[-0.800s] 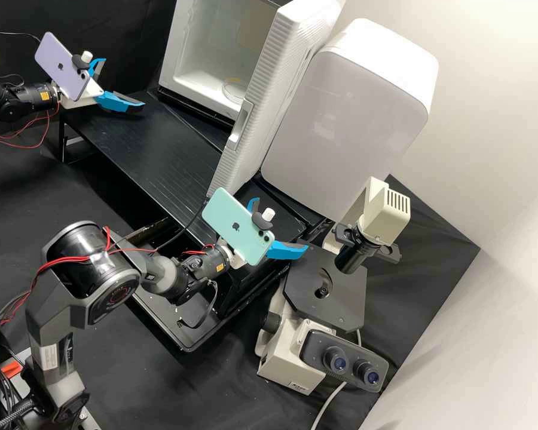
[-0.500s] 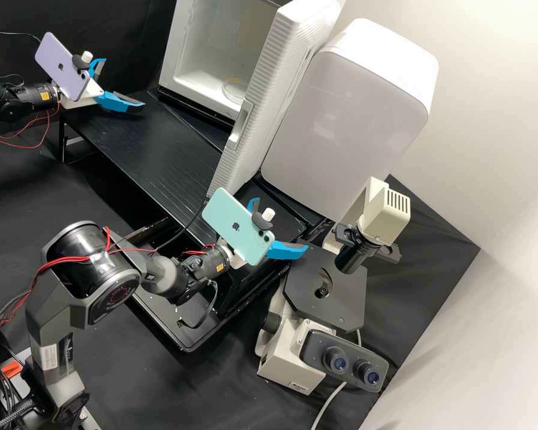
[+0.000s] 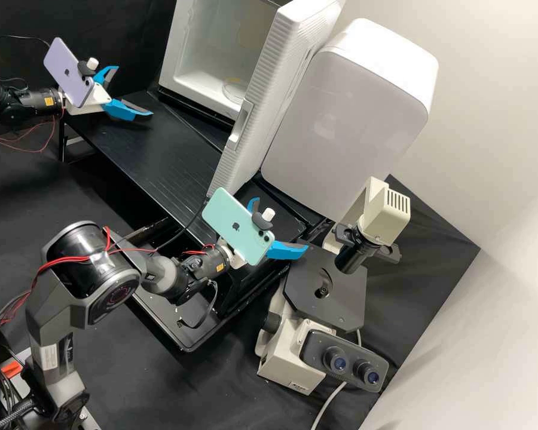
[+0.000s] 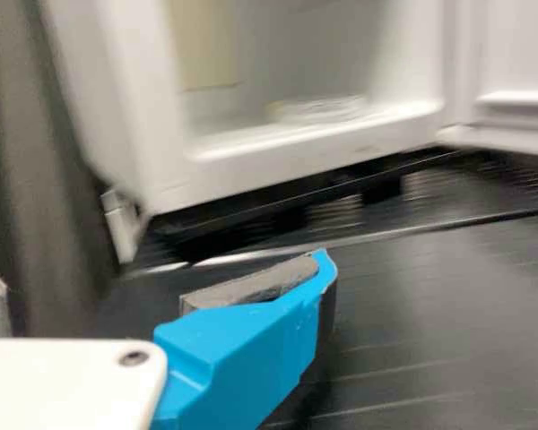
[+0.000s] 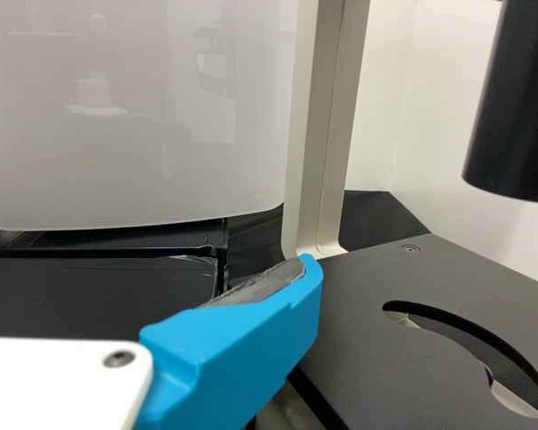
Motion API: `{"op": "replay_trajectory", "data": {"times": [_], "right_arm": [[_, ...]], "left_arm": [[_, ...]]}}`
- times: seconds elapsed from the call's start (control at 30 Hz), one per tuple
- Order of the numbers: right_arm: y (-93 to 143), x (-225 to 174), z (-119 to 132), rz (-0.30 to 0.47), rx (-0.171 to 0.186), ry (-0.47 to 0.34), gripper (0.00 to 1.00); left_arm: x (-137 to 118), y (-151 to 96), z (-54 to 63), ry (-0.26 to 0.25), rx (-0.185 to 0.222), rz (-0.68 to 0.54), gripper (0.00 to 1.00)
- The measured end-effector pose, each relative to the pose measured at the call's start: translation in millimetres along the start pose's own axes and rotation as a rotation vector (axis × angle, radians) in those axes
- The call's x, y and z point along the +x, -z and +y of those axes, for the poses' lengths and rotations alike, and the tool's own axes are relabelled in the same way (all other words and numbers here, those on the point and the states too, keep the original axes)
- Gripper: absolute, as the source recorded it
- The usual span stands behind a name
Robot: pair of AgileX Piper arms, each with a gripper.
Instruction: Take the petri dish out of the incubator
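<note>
**Dish not out yet, both grippers empty**

Left gripper (image 3: 125, 98): fingers spread, nothing between them. In the left wrist view the grey pad on its blue finger (image 4: 251, 345) is bare. It hangs just over the black bench (image 3: 155, 149), off the open front of the incubator (image 3: 185, 48).

Petri dish (image 3: 234, 89): straight ahead of the left fingers and well apart from them. It lies flat on the incubator floor, just behind the front lip. The left wrist view shows it as a pale blurred disc (image 4: 316, 109) above and beyond the fingertip. Nothing touches it.

Incubator door (image 3: 275, 71): swung wide open, between the chamber and the big white box (image 3: 347, 113).

Right gripper (image 3: 284, 236): fingers also apart and holding nothing, pad bare in its own view (image 5: 251, 336). Its fingertip sits over the near edge of the microscope stage (image 5: 386, 296). The stage hole is off to one side of the finger, and a cream upright (image 5: 318, 125) stands just ahead of it. The microscope (image 3: 317, 334) stands on the black cloth beside the bench end.
</note>
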Motion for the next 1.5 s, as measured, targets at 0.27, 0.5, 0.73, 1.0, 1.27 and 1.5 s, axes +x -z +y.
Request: {"op": "replay_trajectory", "data": {"times": [0.27, 0.5, 0.73, 1.0, 1.27, 1.5], "right_arm": [[0, 0, 0, 0.000, 0.000, 0.000, 1.00], [0, 0, 0, 0.000, 0.000, 0.000, 1.00], [0, 0, 0, 0.000, 0.000, 0.000, 1.00], [0, 0, 0, 0.000, 0.000, 0.000, 1.00], [0, 0, 0, 0.000, 0.000, 0.000, 1.00], [0, 0, 0, 0.000, 0.000, 0.000, 1.00]], "left_arm": [[0, -32, -0.7, 0.071, -0.028, -0.173, 1.00], [12, -46, 15.3, 0.066, -0.050, -0.251, 1.00], [25, -57, 29.7, 0.045, -0.069, -0.297, 1.00], [43, -74, 45.3, 0.004, -0.042, -0.348, 1.00], [72, -81, 50.3, 0.018, -0.021, -0.340, 1.00], [104, -77, 47.5, 0.055, -0.041, -0.278, 1.00]]}}
